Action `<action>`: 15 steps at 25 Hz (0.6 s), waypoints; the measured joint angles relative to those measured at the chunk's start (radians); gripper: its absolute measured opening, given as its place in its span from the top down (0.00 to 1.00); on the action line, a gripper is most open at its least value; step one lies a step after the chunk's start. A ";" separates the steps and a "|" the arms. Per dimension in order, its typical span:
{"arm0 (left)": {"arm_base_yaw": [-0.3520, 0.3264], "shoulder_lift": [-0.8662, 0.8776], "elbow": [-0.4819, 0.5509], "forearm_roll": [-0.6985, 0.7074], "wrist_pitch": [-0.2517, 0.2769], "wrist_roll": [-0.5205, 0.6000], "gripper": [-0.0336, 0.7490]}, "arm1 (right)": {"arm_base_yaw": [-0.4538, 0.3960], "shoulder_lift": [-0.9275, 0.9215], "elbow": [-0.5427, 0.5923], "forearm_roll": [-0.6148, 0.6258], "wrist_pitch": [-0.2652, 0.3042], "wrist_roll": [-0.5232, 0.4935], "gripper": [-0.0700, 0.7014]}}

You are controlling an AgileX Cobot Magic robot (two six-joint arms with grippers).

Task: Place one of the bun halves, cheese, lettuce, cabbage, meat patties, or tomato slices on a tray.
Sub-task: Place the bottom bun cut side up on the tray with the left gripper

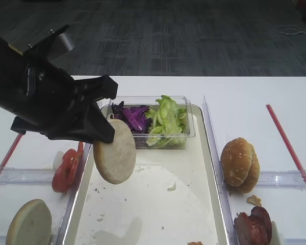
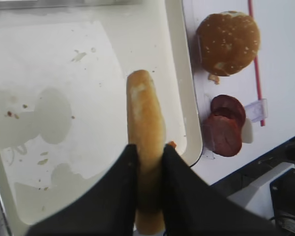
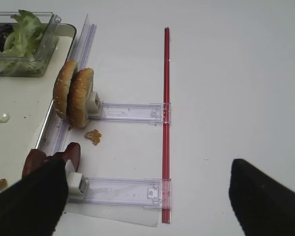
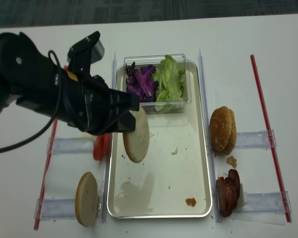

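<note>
Black fingers of the left tool fill the bottom of the left wrist view, clamped tight on the edge of a pale bun half. That bun hangs on edge in the air, clear of the tray floor, over the tray's left side near its left rim; its shadow falls on the floor below it.

Judged risks: held on edge, the bun could land on its rim when let go, then roll or tip toward the left rim. Released from this height it may bounce. A grip on only a small part of its edge could let it swing or slip early.

Open room is good. The tray's middle and near end are bare apart from crumbs and greasy smears. At its far end a clear box holds cabbage and lettuce, close beyond the bun, so forward travel is limited. Just outside the left rim stand tomato slices, with another pale bun nearer the desk's near left corner. Beyond the right rim stand sesame buns and meat patties, well apart from the held bun.

The right tool hovers over bare desk on the right, jaws wide apart, holding nothing.
</note>
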 joint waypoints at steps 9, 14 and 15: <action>0.054 0.000 0.004 -0.119 0.002 0.109 0.84 | 0.000 0.000 0.000 0.000 0.000 0.000 0.01; 0.080 0.000 0.127 -0.315 -0.025 0.253 0.84 | 0.000 0.000 0.000 0.000 0.000 -0.002 0.01; 0.093 0.000 0.156 -0.371 -0.025 0.304 0.84 | 0.000 0.000 0.000 0.000 0.000 -0.002 0.01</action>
